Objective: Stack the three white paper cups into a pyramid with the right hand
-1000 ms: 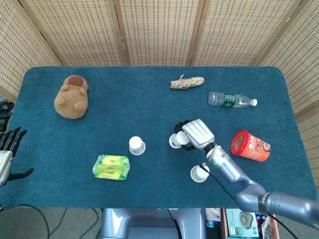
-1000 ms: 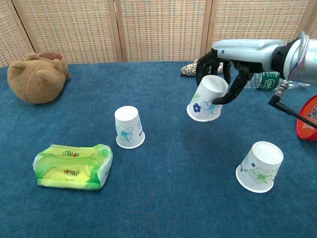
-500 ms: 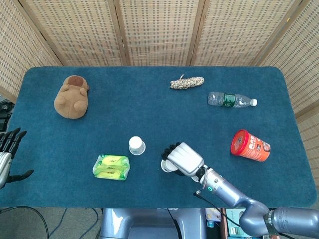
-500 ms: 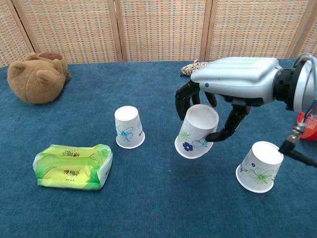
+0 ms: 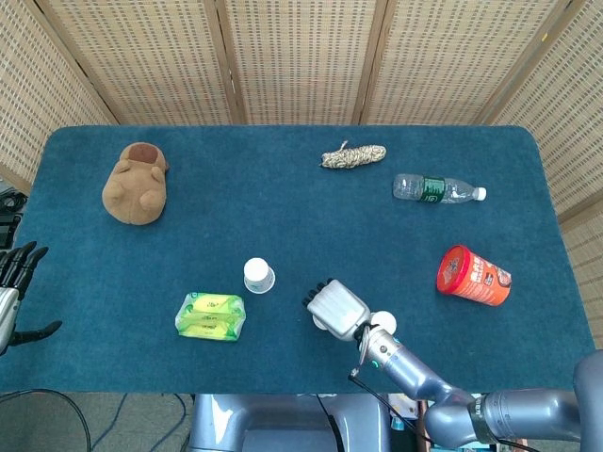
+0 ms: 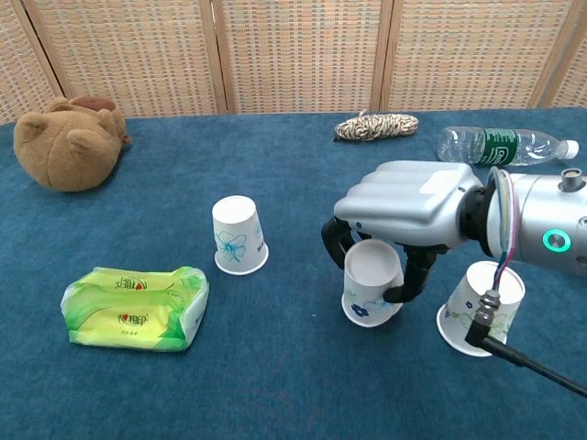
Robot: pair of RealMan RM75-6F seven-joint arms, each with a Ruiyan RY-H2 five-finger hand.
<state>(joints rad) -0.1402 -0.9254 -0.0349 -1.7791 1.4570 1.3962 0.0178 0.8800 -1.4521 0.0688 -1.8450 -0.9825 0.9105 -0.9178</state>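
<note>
Tabletop [image 6: 275, 385] deep teal-blue. All three cups white with blue-green flower prints: left cup [image 6: 238, 236], middle cup [image 6: 371, 284], right cup [image 6: 480, 309]. Right hand [image 6: 413, 215] silver with black fingers [image 6: 333, 240]. Plush toy [image 6: 69, 142] brown; wipes pack [image 6: 136, 307] green-yellow; canister [image 5: 472, 275] red; bottle [image 6: 500, 145] clear, green label; rope [image 6: 376, 126] beige-speckled.

The right hand [image 5: 335, 308] hides its held cup [image 6: 371, 286] overhead. At nine o'clock the left hand [image 5: 13, 285] is cut by the frame's edge
</note>
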